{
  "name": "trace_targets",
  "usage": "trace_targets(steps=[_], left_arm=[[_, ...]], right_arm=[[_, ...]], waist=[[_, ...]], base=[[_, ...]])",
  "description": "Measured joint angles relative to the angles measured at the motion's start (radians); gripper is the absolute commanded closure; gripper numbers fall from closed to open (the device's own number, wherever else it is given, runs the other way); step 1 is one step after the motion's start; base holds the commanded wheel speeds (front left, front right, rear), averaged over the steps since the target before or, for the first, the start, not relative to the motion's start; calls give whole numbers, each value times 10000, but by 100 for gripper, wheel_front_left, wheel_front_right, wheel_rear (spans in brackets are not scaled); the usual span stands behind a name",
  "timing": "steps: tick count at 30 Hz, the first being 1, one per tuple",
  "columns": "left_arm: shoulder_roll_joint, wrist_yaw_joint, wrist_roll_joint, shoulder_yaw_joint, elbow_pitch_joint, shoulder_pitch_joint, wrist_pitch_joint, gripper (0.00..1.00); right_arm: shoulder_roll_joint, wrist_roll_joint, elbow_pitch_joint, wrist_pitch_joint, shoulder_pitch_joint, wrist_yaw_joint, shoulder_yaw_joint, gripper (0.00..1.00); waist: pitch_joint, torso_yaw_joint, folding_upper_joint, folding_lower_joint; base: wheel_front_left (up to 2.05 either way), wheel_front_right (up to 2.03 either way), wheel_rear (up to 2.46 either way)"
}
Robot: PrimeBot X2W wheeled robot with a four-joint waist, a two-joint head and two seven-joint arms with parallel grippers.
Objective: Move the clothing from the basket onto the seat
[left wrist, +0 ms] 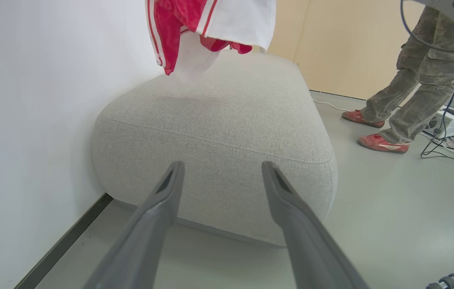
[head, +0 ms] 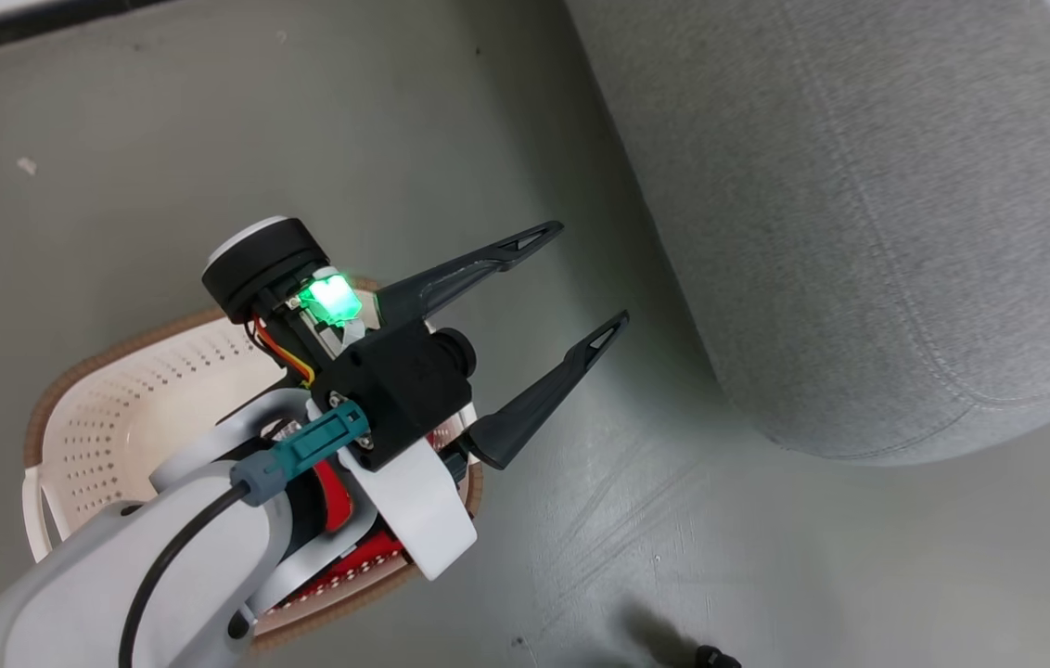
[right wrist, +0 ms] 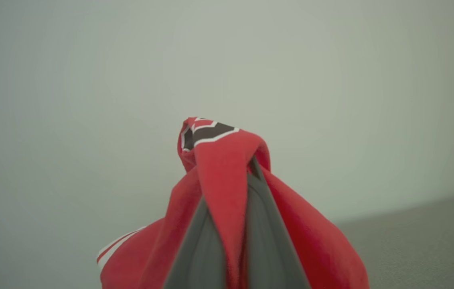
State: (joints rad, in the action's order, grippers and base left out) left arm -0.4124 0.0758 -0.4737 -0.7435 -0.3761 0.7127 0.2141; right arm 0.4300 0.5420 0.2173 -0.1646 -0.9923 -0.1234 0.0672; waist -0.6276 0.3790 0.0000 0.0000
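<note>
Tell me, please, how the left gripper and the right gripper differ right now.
The left gripper stands open; the right gripper is shut. The left gripper holds nothing, while the right gripper pinches a red jersey. The left gripper faces the grey sofa; the right gripper a plain surface. Both have two long dark fingers.

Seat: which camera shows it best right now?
Left wrist view: the seat shows nearly whole, top and front, a jersey hanging above. Head view catches one rounded end; right wrist view gives at most a blurred grey patch.
</note>
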Motion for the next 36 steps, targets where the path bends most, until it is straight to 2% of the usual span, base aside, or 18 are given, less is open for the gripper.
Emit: trace_targets(steps=[8,17,24,29,36], left_arm=[[-59,-31,0,50,-378,226,282,0],[-284,-29,94,123,-617,435,493,0],[-372,-13,153,132,-719,673,589,0],[-418,65,174,144,-746,820,591,0],[-577,73,196,182,-752,1007,591,0]], right_arm=[[610,-500,1490,520,-770,-2,339,100],[362,-823,3419,658,-778,-2,1047,100],[322,-1333,4738,1338,-980,-2,1595,100],[314,-1666,5313,1843,-1413,-2,1979,100],[284,-2104,5741,2015,-1921,-2,2460,100]], waist=[[-700,-241,0,0],[-1457,-469,0,0],[-1933,-583,0,0],[-2173,-624,0,1],[-2391,-652,0,0]], base=[[0,0,0],[0,0,0],[0,0,0],[0,0,0],[0,0,0]])
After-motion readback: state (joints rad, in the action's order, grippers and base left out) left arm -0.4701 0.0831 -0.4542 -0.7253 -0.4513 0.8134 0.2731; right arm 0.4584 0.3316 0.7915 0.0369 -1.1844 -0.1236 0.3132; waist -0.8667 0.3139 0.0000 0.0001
